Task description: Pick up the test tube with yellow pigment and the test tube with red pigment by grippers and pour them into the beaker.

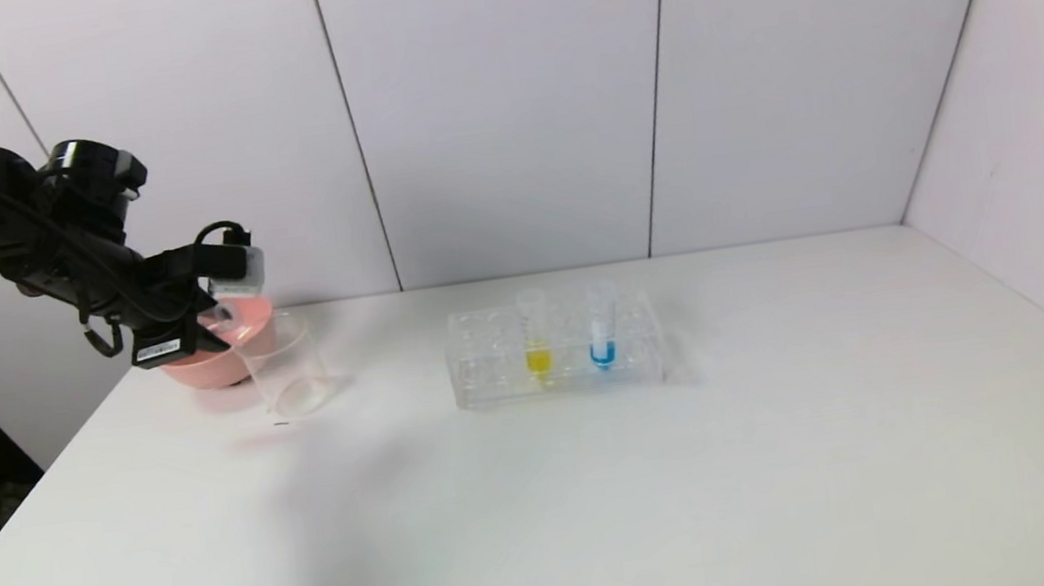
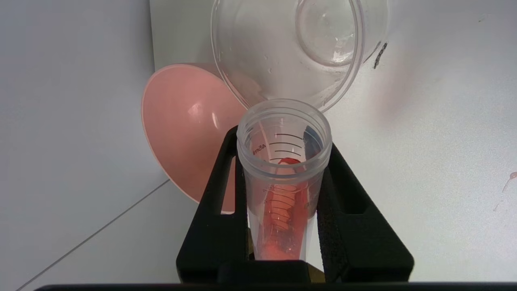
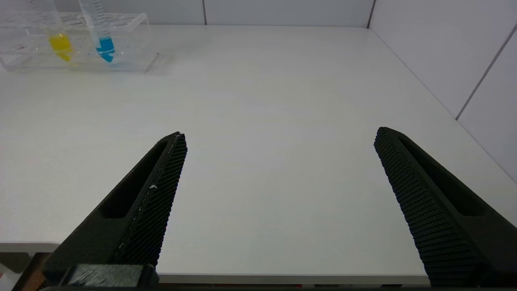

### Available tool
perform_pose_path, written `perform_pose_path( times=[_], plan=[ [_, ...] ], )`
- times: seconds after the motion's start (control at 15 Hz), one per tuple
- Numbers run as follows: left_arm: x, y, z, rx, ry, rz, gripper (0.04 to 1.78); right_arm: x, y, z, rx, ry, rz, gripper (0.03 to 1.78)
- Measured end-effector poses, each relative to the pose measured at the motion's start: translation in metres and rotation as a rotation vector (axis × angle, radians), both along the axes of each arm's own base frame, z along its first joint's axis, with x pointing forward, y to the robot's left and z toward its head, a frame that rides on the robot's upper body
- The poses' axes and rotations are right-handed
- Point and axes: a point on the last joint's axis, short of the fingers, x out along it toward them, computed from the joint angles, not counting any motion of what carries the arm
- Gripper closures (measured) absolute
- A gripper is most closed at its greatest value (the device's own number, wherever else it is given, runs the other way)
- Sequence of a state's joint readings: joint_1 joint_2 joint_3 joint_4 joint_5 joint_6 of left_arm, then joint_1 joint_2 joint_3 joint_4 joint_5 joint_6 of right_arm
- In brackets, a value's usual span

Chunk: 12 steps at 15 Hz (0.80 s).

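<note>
Gripping the test tube with red pigment point(image 2: 284, 178) between its two black fingers point(image 2: 214, 218), the left gripper point(image 2: 282, 161) hovers at the far left of the white table point(image 1: 608, 483), its jaws clamped on the tube's sides just below the ridged rim. The tube is clear plastic with printed graduation lines on its wall, and red-orange liquid lies along its inside toward the narrow tip. In the left wrist view, its open mouth points at the beaker point(image 2: 291, 48), a clear, straight-sided vessel that appears to hold no liquid. In the head view the beaker stands just beside a pink bowl point(image 1: 218, 358). Near the table's middle, a clear tube rack point(image 1: 555, 349) holds the test tube with yellow pigment point(image 1: 536, 337) upright, with a blue-tipped tube point(image 1: 601, 328) just beside it in the same row. The right gripper point(image 3: 278, 169) waits well above the table's near edge, well apart from the rack, its textured fingers spread wide with nothing between them.
</note>
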<state>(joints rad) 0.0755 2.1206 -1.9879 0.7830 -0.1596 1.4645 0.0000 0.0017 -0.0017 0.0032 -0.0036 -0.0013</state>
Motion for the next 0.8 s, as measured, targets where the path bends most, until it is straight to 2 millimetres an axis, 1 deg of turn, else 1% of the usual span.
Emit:
perform_pose_path(
  times=[0.2,0.8],
  plan=[
    [0.0004,-0.001,-0.0008,0.05,0.006,0.031,1.33,0.0,0.0,0.0,0.0,0.0,0.0,0.11],
    [-0.0001,-0.0068,-0.0037,0.093,0.033,0.04,1.33,0.0,0.0,0.0,0.0,0.0,0.0,0.11]
  ],
)
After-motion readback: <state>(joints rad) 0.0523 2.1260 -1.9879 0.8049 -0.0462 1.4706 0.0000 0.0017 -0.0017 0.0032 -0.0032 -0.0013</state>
